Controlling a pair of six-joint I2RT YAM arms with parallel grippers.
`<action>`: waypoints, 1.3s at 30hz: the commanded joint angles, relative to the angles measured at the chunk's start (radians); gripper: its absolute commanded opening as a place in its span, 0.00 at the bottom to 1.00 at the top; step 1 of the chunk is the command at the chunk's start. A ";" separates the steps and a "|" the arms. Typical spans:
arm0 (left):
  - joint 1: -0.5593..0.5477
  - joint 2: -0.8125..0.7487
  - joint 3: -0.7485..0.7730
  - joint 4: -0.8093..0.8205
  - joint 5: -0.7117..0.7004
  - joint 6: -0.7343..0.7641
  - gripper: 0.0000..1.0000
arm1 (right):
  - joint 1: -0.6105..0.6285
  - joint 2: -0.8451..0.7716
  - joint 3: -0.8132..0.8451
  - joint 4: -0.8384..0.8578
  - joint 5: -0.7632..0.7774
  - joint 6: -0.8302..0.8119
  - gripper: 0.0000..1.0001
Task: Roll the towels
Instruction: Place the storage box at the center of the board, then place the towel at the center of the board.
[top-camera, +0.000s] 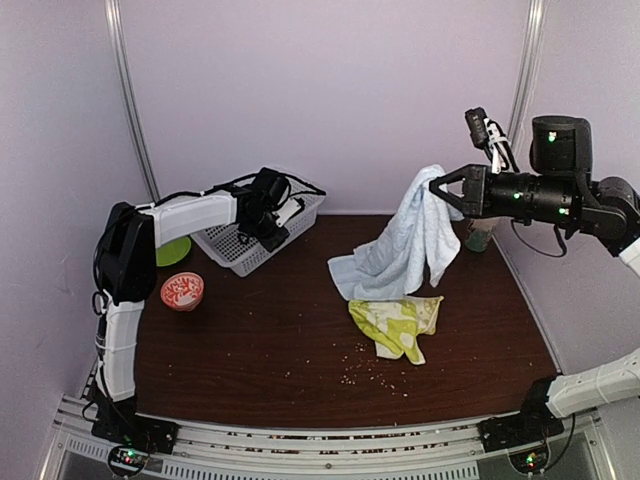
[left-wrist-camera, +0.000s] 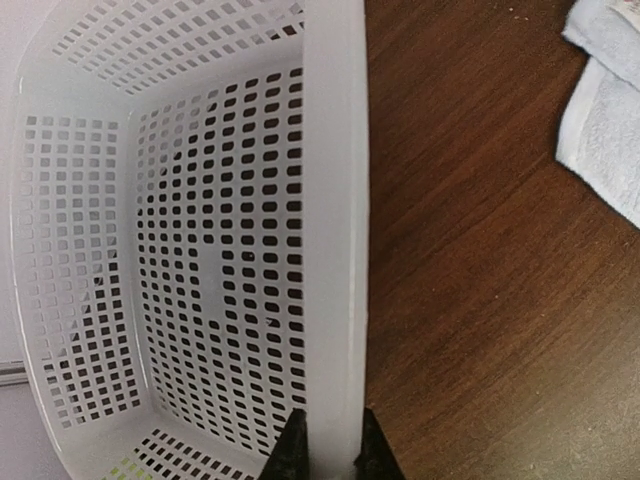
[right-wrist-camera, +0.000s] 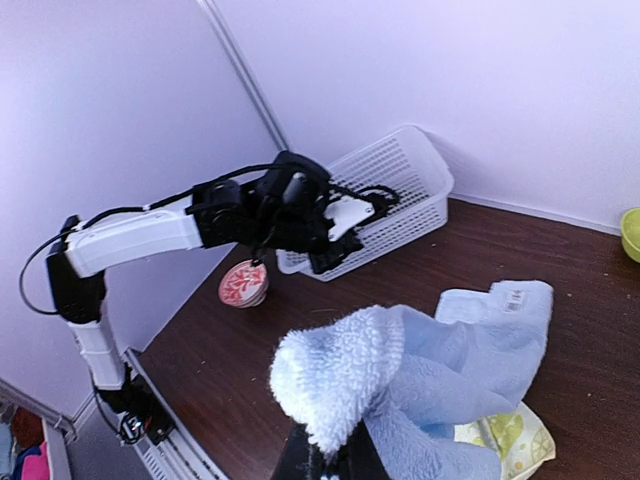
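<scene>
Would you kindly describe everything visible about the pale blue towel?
The pale blue towel is plain, soft terry cloth with a small white label at one corner. The right hand is shut on one end, holding it up in a draped peak; the rest trails down onto the table, its lower edge lying over the lemon-print towel.

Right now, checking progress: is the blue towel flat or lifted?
Lifted: the right claw holds the blue towel up, its lower end on the table.

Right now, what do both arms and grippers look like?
Left arm and right arm: white link shells, black joints. A thin black cable loops along the left arm. Small green lights dot the right arm. Left gripper and right gripper have black fingers.
</scene>
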 joint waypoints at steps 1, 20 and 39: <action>0.004 0.045 0.089 0.028 0.018 -0.002 0.07 | -0.001 -0.061 -0.020 0.039 -0.237 -0.017 0.00; -0.037 -0.113 -0.097 0.003 0.102 -0.055 0.34 | 0.001 -0.085 0.006 0.218 -0.421 0.082 0.00; -0.036 -0.770 -0.416 0.087 -0.038 -0.480 0.96 | 0.096 0.306 0.274 0.108 -0.310 0.075 0.00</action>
